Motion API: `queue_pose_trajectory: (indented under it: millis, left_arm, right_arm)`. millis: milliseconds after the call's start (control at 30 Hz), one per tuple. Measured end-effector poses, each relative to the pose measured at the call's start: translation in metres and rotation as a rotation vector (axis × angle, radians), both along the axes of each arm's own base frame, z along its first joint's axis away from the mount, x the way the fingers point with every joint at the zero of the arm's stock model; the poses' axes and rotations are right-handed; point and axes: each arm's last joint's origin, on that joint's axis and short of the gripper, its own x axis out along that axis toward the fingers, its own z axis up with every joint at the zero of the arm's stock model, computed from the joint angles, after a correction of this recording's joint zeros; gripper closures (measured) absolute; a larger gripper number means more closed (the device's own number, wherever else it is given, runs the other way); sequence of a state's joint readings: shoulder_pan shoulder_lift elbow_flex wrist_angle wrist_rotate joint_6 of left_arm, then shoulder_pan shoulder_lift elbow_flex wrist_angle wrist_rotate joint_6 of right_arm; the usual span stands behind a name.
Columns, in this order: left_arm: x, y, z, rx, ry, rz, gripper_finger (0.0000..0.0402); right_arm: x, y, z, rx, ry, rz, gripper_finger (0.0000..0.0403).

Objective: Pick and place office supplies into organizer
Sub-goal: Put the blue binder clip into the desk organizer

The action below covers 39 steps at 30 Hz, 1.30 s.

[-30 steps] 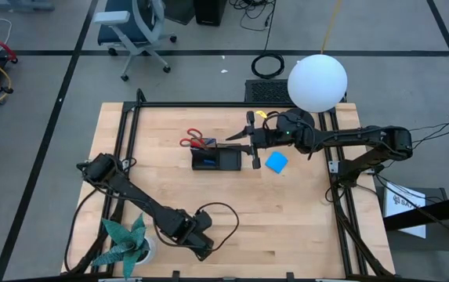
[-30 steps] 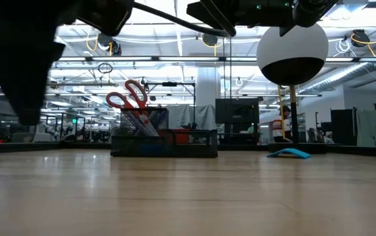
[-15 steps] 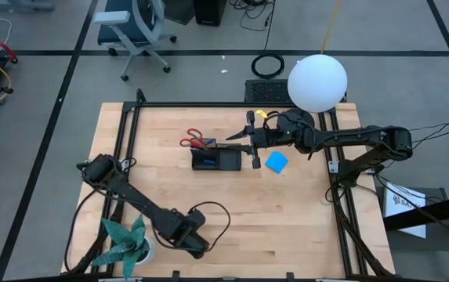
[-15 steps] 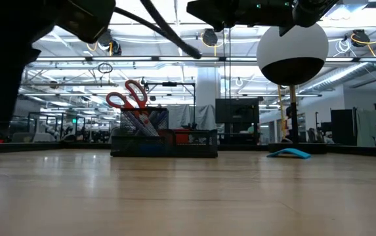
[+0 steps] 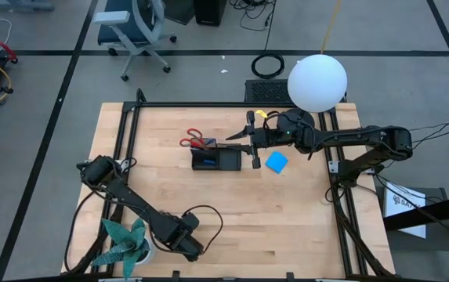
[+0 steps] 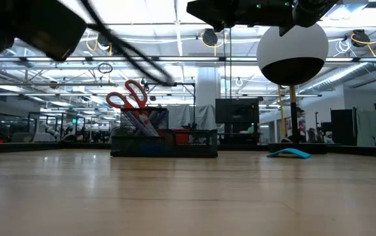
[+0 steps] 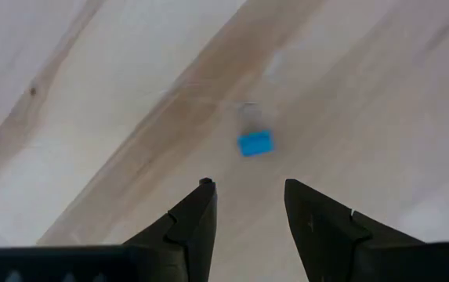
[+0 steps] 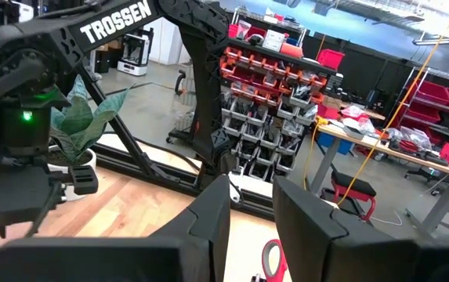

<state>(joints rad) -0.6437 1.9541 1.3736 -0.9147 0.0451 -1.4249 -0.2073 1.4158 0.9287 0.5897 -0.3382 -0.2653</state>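
Note:
The black organizer (image 5: 216, 160) sits at the table's middle. Red-handled scissors (image 5: 195, 140) stick up from its far-left compartment with slim pens (image 6: 149, 121), handles uppermost (image 6: 127, 98). The bright blue notepad (image 5: 277, 162) lies flat to the organizer's right. My right gripper (image 5: 252, 142) hovers open above the organizer's right end. My left gripper (image 5: 191, 244) is open near the table's near edge, pointing down. In its wrist view a tiny blue piece (image 7: 255, 142) lies on the wood just beyond the fingertips (image 7: 248, 196).
A lamp with a white globe (image 5: 316, 82) stands at the far right, behind my right arm. The teal paper-leaf plant (image 5: 126, 241) sits at the near-left corner, close to my left gripper. Bare wood (image 5: 287, 219) stretches between the organizer and the near edge.
My left gripper has moved a short way toward the table's left along the near edge, closer to the plant; in the low view its dark bulk has drawn off to the picture's left. The right arm has kept still.

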Motion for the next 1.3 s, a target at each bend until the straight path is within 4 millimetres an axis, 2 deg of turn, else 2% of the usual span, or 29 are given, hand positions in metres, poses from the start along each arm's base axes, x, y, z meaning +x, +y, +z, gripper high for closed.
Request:
queue_pose_trajectory:
  millis: [400,1100,1300]
  left_arm:
    - [0.007,-0.002,-0.002,-0.046,-0.074,-0.006,0.0243]
    - [0.006,0.004,-0.005,0.004,-0.042,0.014,0.0243]
    - [0.009,0.004,-0.019,0.020,-0.008,0.013,0.0243]
  right_arm:
    - [0.000,0.000,0.000,0.001,-0.004,0.000,0.0314]
    - [0.000,0.000,0.000,0.014,-0.002,0.001,0.0314]
    - [0.000,0.000,0.000,0.015,-0.002,0.001,0.0314]
